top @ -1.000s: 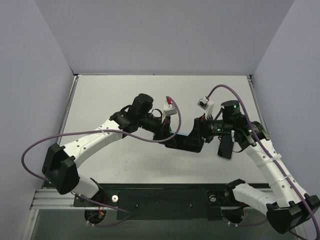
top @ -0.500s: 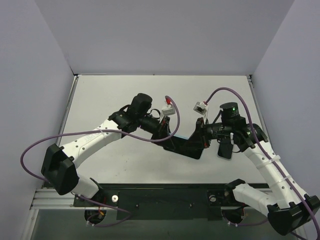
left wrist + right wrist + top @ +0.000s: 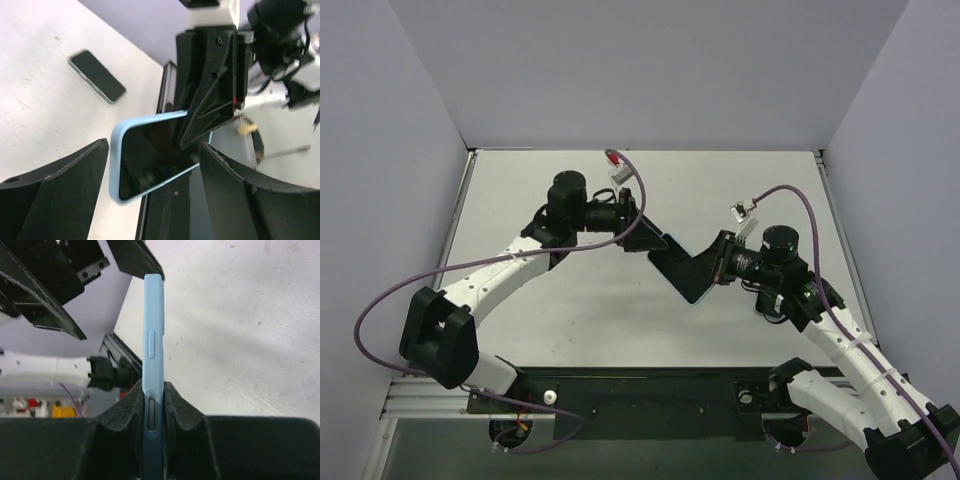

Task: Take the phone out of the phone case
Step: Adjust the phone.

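- The right gripper (image 3: 153, 390) clamps a light-blue phone case (image 3: 150, 160) edge-on between its two black fingers, seen at bottom centre of the right wrist view, with the case's side button facing the camera.
- The case is held off the white counter (image 3: 590, 325), near the middle of the overhead frame and slanting from upper left to lower right.
- A dark, glossy panel fills the case's blue rim, as seen from the left wrist. Whether that panel is a phone's screen cannot be told from these views.
- The left gripper (image 3: 153, 146) is released, its fingers spread wide. In its own wrist view, one finger sits at lower left and one at lower right, with the free end of the case between them.
- There is a gap between the case and the right-hand finger. The other fingertip sits just beside the case's corner, and contact there cannot be made out.
- A loose phone (image 3: 97, 76) with a dark screen and pale edge lies flat on the counter at upper left of the left wrist view, well apart from the held case.
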Robot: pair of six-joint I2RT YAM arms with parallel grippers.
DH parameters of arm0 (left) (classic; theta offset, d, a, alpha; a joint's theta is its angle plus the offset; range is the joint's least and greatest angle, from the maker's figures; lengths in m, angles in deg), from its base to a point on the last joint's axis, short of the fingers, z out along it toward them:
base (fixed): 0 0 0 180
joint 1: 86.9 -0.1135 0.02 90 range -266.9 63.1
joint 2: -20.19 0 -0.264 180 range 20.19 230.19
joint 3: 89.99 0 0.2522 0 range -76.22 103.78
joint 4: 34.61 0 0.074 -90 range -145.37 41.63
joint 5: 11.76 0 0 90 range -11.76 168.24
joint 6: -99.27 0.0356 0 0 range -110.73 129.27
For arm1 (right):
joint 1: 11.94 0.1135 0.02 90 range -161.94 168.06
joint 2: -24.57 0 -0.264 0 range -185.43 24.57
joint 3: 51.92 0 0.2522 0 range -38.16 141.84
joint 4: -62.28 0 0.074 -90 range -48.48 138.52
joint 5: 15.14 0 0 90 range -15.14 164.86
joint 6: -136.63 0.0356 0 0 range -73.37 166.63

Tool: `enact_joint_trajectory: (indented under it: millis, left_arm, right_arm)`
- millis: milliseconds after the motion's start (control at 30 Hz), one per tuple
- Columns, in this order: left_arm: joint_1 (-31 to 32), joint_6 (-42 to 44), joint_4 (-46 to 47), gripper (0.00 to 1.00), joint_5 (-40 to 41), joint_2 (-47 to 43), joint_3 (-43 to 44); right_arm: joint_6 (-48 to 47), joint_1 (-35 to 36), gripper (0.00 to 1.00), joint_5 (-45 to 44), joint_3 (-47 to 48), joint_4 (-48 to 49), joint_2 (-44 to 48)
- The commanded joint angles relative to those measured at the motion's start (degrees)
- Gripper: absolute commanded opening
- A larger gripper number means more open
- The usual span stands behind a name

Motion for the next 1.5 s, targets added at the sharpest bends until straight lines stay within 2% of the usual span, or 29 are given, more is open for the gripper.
enact_joint_trajectory:
  millis: [0, 133, 167, 200, 300, 400, 533, 633, 733, 967, 1067, 1100, 1233, 1333, 1467]
  left_arm:
    - [-4.61, -19.52, 24.08, 0.84, 1.67, -0.69, -3.14]
    - [-4.97, -16.98, 13.83, 0.85, 6.67, 1.15, -1.38]
    - [-4.97, -18.02, 15.2, 0.85, 7.38, 1.33, -1.99]
    - [-4.97, -22.56, 18.34, 0.85, 7.39, 2.03, -2.78]
    - [-4.8, -33.04, 39.03, 0.85, 8.95, 2.39, -9.61]
    - [-4.44, -38.68, 45.35, 0.82, 12.3, 2.21, -12.45]
    - [-4.44, -37.64, 36.76, 0.75, 17.31, 1.51, -11.49]
    - [-4.44, -35.88, 28.07, 0.74, 22.14, 0.02, -10.08]
    - [-3.83, -37.45, 26.11, 0.8, 26.62, -1.39, -10.96]
    - [-1.28, -38.51, 24.61, 0.81, 27.95, -0.6, -9.38]
    - [-0.58, -40.7, 29.42, 0.72, 27.87, 0.54, -9.64]
    - [-0.31, -42.1, 30.49, 0.64, 27.43, 1.67, -9.38]
    - [-0.31, -46.85, 38.93, 0.48, 24.27, 4.58, -8.41]
    - [-0.22, -47.47, 42.71, 0.43, 22.08, 5.55, -7.89]
    - [-0.66, -47.48, 44.82, 0.43, 20.49, 6.08, -7.54]
  right_arm:
    - [19.6, -0.36, 0.0, -12.59, -0.69, 14.55, 1.62]
    - [23.47, 0.08, 0.0, -18.39, -3.66, 19.36, 2.93]
    - [24.26, 0.43, 0.0, -19.45, -4.46, 22.25, 3.11]
    - [24.97, 0.78, 0.0, -21.72, -6.55, 24.72, 3.29]
    - [26.81, 3.32, 0.0, -26.21, -11.04, 36.92, 2.5]
    - [26.82, 5.79, 0.0, -28.95, -12.29, 43.1, 1.1]
    - [25.68, 6.94, 0.0, -32.38, -12.64, 45.83, 1.26]
    - [24.63, 7.38, 0.0, -34.66, -12.29, 44.09, 2.23]
    - [24.44, 7.55, 0.0, -34.93, -12.2, 43.28, 2.23]
    - [25.76, 8.17, 0.0, -34.76, -12.73, 47.68, 1.45]
    - [26.03, 8.96, 0.0, -34.67, -12.29, 49.34, 0.57]
    - [26.29, 9.31, 0.0, -34.67, -12.46, 49.96, 0.13]
    - [28.48, 9.93, 0.0, -33.7, -12.38, 53.92, -2.33]
    - [28.93, 10.19, 0.0, -33.96, -12.46, 54.62, -2.69]
    - [29.81, 10.28, 0.0, -33.44, -12.82, 55.68, -3.65]
